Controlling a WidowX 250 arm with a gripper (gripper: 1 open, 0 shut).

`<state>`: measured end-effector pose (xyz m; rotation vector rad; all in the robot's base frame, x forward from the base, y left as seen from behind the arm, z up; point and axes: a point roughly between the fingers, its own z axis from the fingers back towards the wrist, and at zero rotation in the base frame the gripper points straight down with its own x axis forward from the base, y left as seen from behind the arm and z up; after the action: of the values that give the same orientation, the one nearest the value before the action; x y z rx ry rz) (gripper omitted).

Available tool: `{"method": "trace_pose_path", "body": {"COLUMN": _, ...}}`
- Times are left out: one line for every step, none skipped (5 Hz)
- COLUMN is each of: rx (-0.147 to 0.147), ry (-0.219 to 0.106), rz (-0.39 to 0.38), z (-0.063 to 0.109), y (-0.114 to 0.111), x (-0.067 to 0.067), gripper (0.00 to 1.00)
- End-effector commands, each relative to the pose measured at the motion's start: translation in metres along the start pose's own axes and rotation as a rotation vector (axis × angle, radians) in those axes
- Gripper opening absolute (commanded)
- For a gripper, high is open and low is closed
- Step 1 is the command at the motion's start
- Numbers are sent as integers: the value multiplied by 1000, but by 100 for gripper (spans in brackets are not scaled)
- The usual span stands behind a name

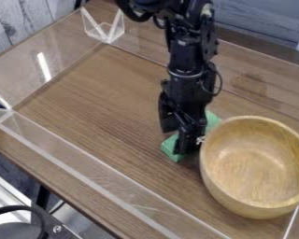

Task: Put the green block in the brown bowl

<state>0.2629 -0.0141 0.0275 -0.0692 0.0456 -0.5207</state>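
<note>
The green block [177, 149] lies flat on the wooden table, just left of the brown bowl [254, 163]. The bowl is round, light tan and empty, standing at the right front. My gripper [179, 133] hangs straight down over the block, its dark fingers open and straddling the block's middle. Only the block's near end and a sliver of its far end by the bowl's rim show; the rest is hidden behind the fingers. The block rests on the table, not lifted.
Clear acrylic walls [64, 154] border the wooden table [90, 93] at the left and front. A clear plastic bracket [105, 26] stands at the back left corner. The black arm [183, 37] rises from the gripper toward the top.
</note>
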Motion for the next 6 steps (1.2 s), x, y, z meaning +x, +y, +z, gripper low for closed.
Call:
{"method": "trace_pose_path", "body": {"rx": 7, "ry": -12, "rz": -1, "z": -1, "y": 3, "x": 2, "gripper": 100}}
{"method": "trace_pose_path", "body": {"rx": -2, "ry": -3, "rz": -1, "z": -3, "y": 4, "x": 2, "gripper": 100}}
{"method": "trace_pose_path", "body": {"rx": -11, "ry": 5, "rz": 0, "z": -4, "y": 4, "x": 2, "gripper": 100}}
{"method": "trace_pose_path", "body": {"rx": -18, "ry": 13, "rz": 0, "z": -4, "y": 5, "x": 2, "gripper": 100}}
{"method": "trace_pose_path", "body": {"rx": -26, "ry": 21, "rz": 0, "z": -5, "y": 5, "x": 2, "gripper": 100}}
{"method": "trace_pose_path", "body": {"rx": -33, "ry": 28, "rz": 0, "z": -6, "y": 5, "x": 2, "gripper": 100}}
